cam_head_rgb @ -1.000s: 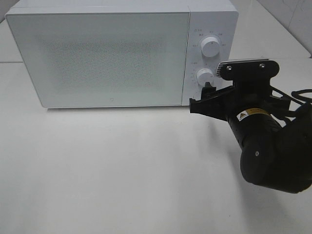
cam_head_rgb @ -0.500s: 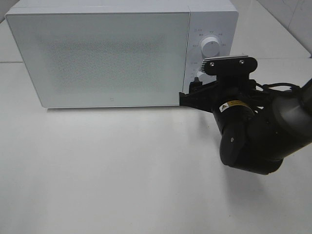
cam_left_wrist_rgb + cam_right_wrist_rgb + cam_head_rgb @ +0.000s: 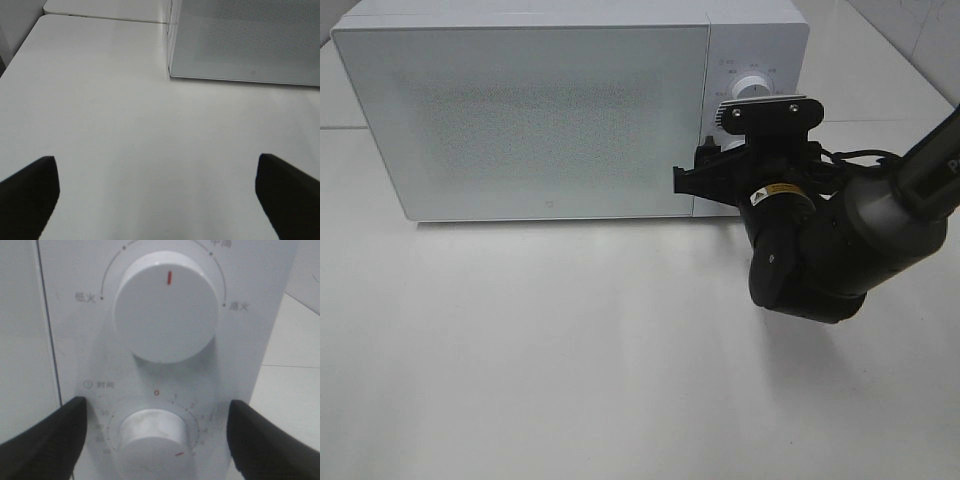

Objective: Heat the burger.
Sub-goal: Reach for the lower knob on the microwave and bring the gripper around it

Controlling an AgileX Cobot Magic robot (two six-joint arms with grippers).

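No burger in any view. Most likely behind the shut, frosted door (image 3: 520, 110) of the microwave (image 3: 750, 25), judging by the task; impossible to confirm through the glass.

Look to the right gripper (image 3: 155, 440): spread wide, pinching nothing, 1 dark finger on each side of the timer knob (image 3: 150, 432), not touching it as far as can be told. Faces the control panel (image 3: 245, 350) head-on, the knob's axis pointing straight back along the approach line. Expect a short push forward, a close and a twist about that axis as the whole of the coming move. Note the power knob (image 3: 166, 312) just above the timer knob, outside the fingers' span and safe from an accidental turn. Note also the red mark (image 3: 177, 454) on the timer knob, turned off the 0; hard to say from here how much more turn to give, if any.

In the high view, find the same gripper low on the panel, hiding the lower knob, its arm reaching in from the right over the table (image 3: 570, 350).

As for the left gripper (image 3: 157, 200): spread to its widest, holding nothing, hanging over bare table near the microwave's left front corner, well apart from the panel. By this reading, the right arm by far the nearer of the 2 to the knobs, with no part for the left in this step.
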